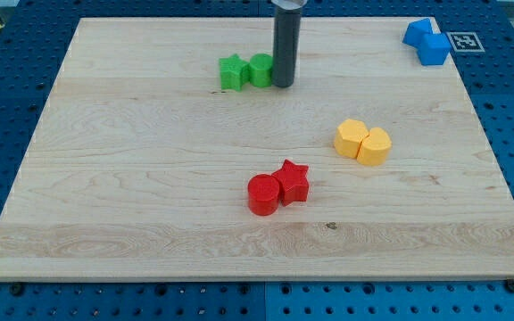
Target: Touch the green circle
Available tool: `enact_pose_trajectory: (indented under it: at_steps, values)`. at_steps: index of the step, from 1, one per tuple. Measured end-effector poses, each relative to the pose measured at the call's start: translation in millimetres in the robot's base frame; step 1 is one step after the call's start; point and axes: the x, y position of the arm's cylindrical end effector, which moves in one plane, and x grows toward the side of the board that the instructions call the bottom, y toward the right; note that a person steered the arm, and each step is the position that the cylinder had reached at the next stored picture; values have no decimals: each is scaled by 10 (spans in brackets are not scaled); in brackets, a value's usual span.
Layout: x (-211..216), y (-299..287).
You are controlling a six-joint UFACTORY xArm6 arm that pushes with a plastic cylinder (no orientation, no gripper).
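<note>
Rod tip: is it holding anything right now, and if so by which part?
Nothing is held; the rod cannot grip. My tip stands against the right side of the green circle block, which sits beside the green star block.

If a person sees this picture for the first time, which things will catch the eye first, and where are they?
First, the dark rod coming down from the view's top, my tip right against the green circle, with the green star on the circle's other side. Next, the bright pairs: red circle and red star near the centre bottom, two yellow blocks to the right, two blue blocks in the top right corner.
</note>
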Motion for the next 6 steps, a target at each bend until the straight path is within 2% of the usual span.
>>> enact_pose_trajectory:
  at_steps: [1, 3, 4, 5, 6]
  values:
    - [0, -200]
    - [82, 99]
    - [-298, 452]
    - [-733, 393]
    - [-770, 42]
